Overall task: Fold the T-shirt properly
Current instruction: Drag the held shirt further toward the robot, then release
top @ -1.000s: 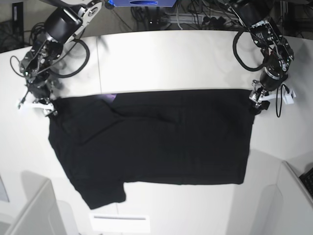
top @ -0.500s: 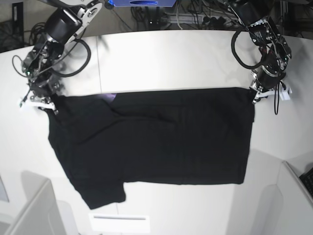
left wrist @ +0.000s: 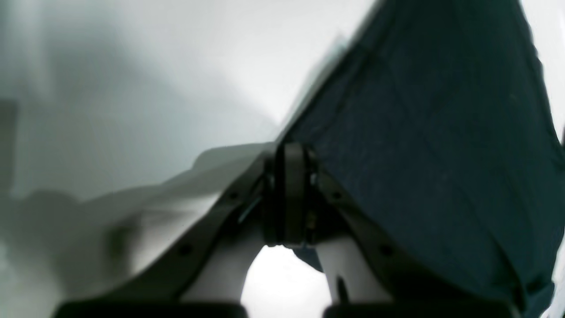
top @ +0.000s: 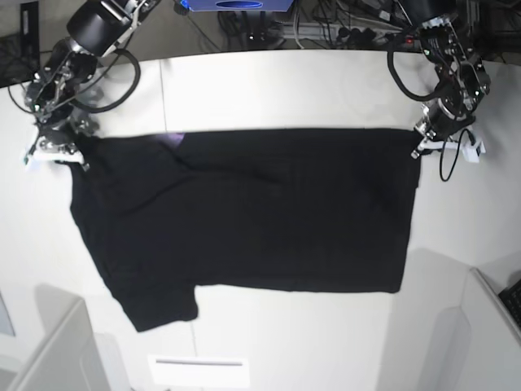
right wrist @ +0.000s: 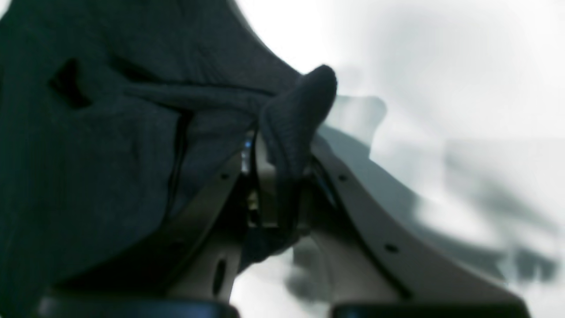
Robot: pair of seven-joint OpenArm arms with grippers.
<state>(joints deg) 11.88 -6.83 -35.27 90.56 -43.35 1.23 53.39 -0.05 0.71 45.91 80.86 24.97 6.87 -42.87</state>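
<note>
The black T-shirt (top: 244, 212) lies spread on the white table, plain side up, with a sliver of purple print (top: 176, 140) at its far edge. My left gripper (top: 420, 148) is shut on the shirt's far right corner. In the left wrist view its fingers (left wrist: 289, 152) pinch the cloth (left wrist: 419, 154), which hangs taut from them. My right gripper (top: 78, 156) is shut on the far left corner. The right wrist view shows a fold of the T-shirt (right wrist: 110, 154) bunched up between the closed fingers (right wrist: 282, 176).
The table (top: 285, 90) runs on white beyond the shirt, with a seam (top: 165, 98) on the left. A white label (top: 199, 371) lies at the front edge. Grey box corners stand at front left (top: 49, 350) and front right (top: 480, 326). Cables crowd the back.
Both grippers have closed on the shirt's far corners and pulled them towards the back of the table. The whole shirt has slid that way and its far edge is stretched straight.
</note>
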